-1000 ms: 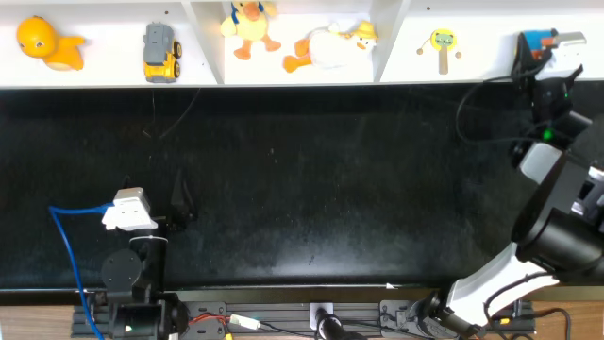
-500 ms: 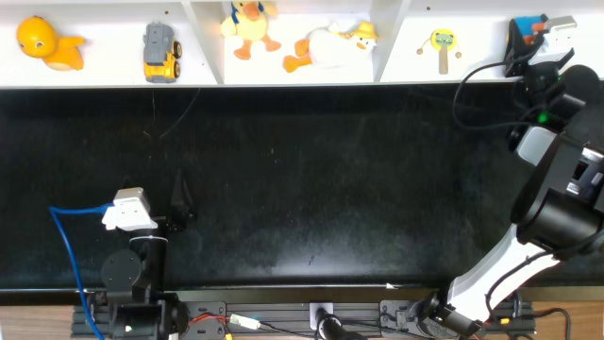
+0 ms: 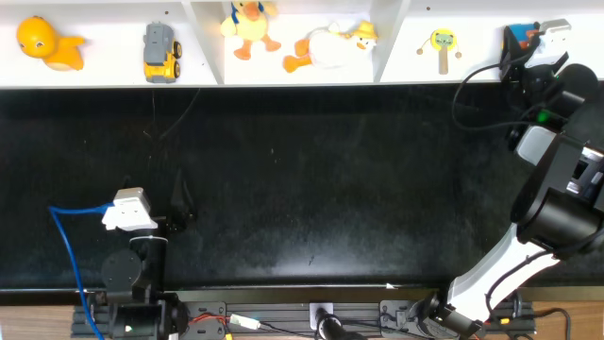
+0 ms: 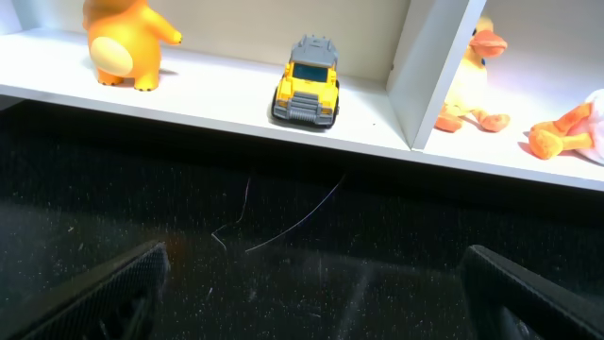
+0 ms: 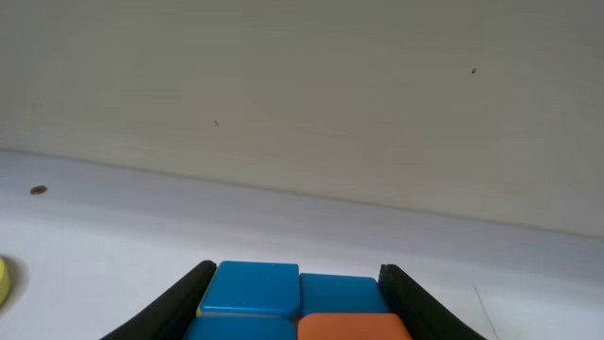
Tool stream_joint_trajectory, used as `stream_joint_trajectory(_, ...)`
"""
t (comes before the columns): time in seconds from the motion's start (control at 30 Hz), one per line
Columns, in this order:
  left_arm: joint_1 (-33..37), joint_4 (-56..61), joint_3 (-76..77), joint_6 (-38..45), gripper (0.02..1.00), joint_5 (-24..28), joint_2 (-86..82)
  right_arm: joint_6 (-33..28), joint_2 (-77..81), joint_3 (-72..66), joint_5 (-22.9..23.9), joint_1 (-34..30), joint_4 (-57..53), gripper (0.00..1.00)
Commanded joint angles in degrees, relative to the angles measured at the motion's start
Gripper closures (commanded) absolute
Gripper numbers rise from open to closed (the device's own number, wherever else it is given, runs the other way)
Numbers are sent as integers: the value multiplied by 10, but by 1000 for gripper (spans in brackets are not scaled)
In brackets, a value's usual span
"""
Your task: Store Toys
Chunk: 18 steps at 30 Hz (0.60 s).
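Firstly, the left end effector (image 3: 179,203) sat low over the near left part of the black table (image 3: 330,179), close to its own arm's base. A blue cable (image 3: 71,236) looped beside that arm. Its fingers (image 4: 123,288) stood wide apart and held nothing, with bare table surface between them.

Farther out, the table ran to a white shelf (image 3: 104,66) along its far edge. Upright dividers split the shelf into three compartments. The left compartment held an orange duck (image 3: 47,42) and, to its right, a yellow truck (image 3: 160,52), both upright and apart from each other. The middle compartment held a plush duck (image 3: 250,24) sitting upright, with a white plush duck (image 3: 330,47) lying on its side just beside it. The right compartment held a rattle (image 3: 443,44) lying flat toward its left side.

Farthest, the right arm extended up the right side of the table to that same right compartment. The right end effector (image 5: 297,307) was closed on a block toy (image 5: 250,288) of blue and orange pieces, one finger against each side. The block toy was inside the right compartment, well to the right of the rattle, facing the white back wall. Whether it rested on the shelf floor could not be determined.
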Motion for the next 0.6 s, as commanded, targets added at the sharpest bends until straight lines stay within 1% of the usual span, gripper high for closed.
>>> stream_joint_trajectory(0.03, -3, 3, -5, 6, 20, 5, -7, -4, 3, 9, -7, 2, -8, 776)
stream_joint_trajectory(0.07, -3, 3, -5, 6, 20, 5, -7, -2, 3, 9, -7, 2, -8, 737)
stream_joint_trajectory(0.1, -3, 3, -5, 6, 20, 5, -7, 0, 3, 9, -7, 2, -8, 621)
stream_joint_trajectory(0.13, -3, 3, -5, 6, 20, 5, -7, 1, 3, 9, -8, 2, -9, 446)
stream_joint_trajectory(0.17, -3, 3, -5, 6, 20, 5, -7, 4, 3, 9, -8, 2, -13, 384)
stream_joint_trajectory(0.2, -3, 3, -5, 6, 20, 5, -7, 4, 3, 9, -8, 2, -17, 375)
stream_joint_trajectory(0.23, -3, 3, -5, 6, 23, 5, -7, 4, 3, 9, -8, 2, -24, 345)
stream_joint_trajectory(0.27, -3, 3, -5, 6, 20, 5, -7, 5, 3, 9, -8, 2, -29, 104)
stream_joint_trajectory(0.3, -3, 3, -5, 6, 20, 5, -7, 13, 3, 9, -8, 1, -35, 5)
stream_joint_trajectory(0.47, -3, 3, -5, 6, 20, 5, -7, 80, -6, 9, -8, -5, -65, 3)
stream_joint_trajectory(0.53, -3, 3, -5, 6, 20, 5, -7, 81, -19, 9, -1, -5, -103, 3)
stream_joint_trajectory(0.6, -3, 3, -5, 6, 20, 5, -7, 81, -42, 9, 21, -5, -155, 3)
